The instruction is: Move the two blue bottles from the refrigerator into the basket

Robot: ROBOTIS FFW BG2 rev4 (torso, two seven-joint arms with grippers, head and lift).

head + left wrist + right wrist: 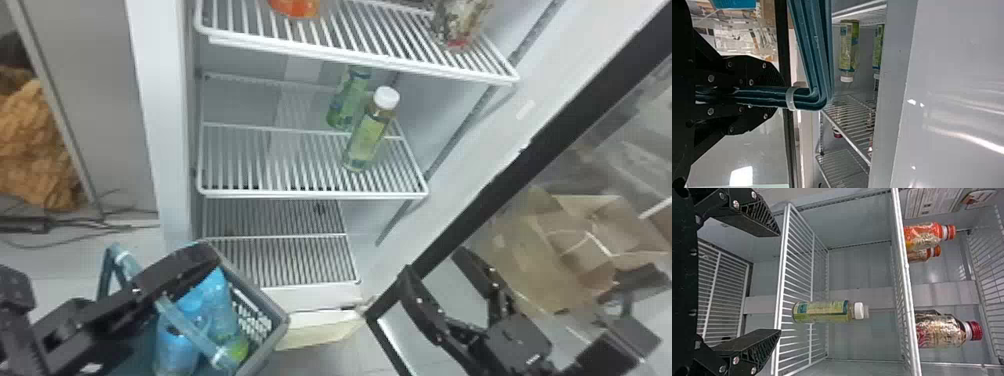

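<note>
Two blue bottles, one (217,305) beside the other (175,347), stand in the grey basket (275,315) at the lower left of the head view. Over the basket is my left gripper (205,252), holding its handle (185,320). The left wrist view has this gripper (778,94) shut on the dark teal handle (819,51). My right gripper (434,260) is outside the refrigerator (172,125), low by its opened door; in the right wrist view the gripper (779,283) is open, with nothing between its fingers.
Two green-labelled bottles, the front one (367,135) white-capped, stand on the middle wire shelf (240,170). The upper shelf (350,42) holds orange and red-capped bottles. The door's black frame (480,200) slants along the right, cardboard (555,260) behind its glass.
</note>
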